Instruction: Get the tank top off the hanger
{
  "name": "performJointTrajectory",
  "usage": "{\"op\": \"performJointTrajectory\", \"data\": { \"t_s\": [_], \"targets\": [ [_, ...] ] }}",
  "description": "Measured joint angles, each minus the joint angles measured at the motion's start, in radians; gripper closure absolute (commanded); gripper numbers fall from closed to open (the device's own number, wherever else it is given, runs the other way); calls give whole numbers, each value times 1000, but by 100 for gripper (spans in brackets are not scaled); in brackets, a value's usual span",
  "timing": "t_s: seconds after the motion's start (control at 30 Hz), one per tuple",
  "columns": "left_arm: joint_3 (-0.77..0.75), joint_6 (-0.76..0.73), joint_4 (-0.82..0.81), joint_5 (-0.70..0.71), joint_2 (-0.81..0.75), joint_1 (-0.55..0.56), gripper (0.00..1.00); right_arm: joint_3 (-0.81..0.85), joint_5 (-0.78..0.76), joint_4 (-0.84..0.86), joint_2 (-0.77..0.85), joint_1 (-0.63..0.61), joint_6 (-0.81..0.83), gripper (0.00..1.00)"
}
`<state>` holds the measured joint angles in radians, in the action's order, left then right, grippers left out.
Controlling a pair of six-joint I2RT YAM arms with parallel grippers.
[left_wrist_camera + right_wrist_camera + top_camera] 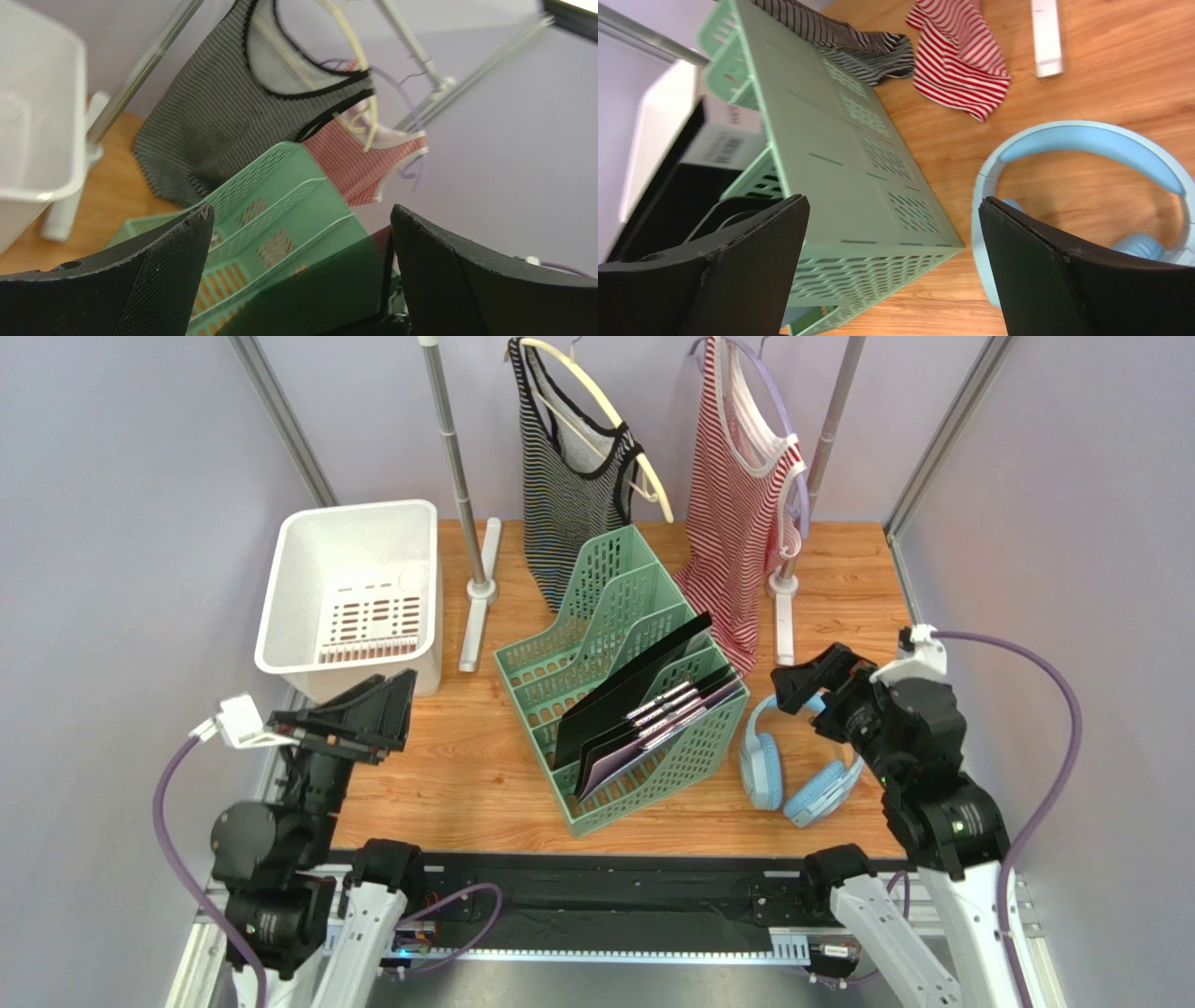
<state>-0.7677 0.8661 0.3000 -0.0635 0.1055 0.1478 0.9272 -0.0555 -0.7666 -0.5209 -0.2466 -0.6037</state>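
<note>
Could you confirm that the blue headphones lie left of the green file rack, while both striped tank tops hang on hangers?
Not quite: the blue headphones lie right of the green file rack, as the top external view shows. The black-striped tank top and red-striped tank top do hang as you say.

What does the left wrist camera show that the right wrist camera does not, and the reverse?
Only the left wrist view shows the cream curved hanger, the grey metal rack pole and the neckline of the black-and-white striped tank top. Only the right wrist view shows the light blue headphones and the flat black folders. Both show the white plastic basket, the green perforated plastic file organiser, the black-and-white top's hem, part of the red-and-white striped tank top and the wooden table.
</note>
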Motion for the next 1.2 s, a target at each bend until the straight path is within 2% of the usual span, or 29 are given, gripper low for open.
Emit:
{"op": "performJointTrajectory", "data": {
  "t_s": [0.1,0.23,0.5,0.73,0.93,1.2],
  "targets": [
    [-80,-33,183,15,109,0,1,38,-7,-26,-100,-1,32,0],
    [-111,-111,311,-26,152,0,1,114,67,16,-196,-1,97,0],
    [-137,-206,383,-103,77,0,1,177,233,204,-221,-2,146,1],
    [-223,-320,455,-136,167,0,1,460,344,284,-475,-32,212,1],
    [-227,-377,486,-193,215,0,1,688,298,291,-705,-188,339,3],
    [-235,-414,501,-258,227,0,1,982,243,310,-1031,-209,521,6]
  ]
}}
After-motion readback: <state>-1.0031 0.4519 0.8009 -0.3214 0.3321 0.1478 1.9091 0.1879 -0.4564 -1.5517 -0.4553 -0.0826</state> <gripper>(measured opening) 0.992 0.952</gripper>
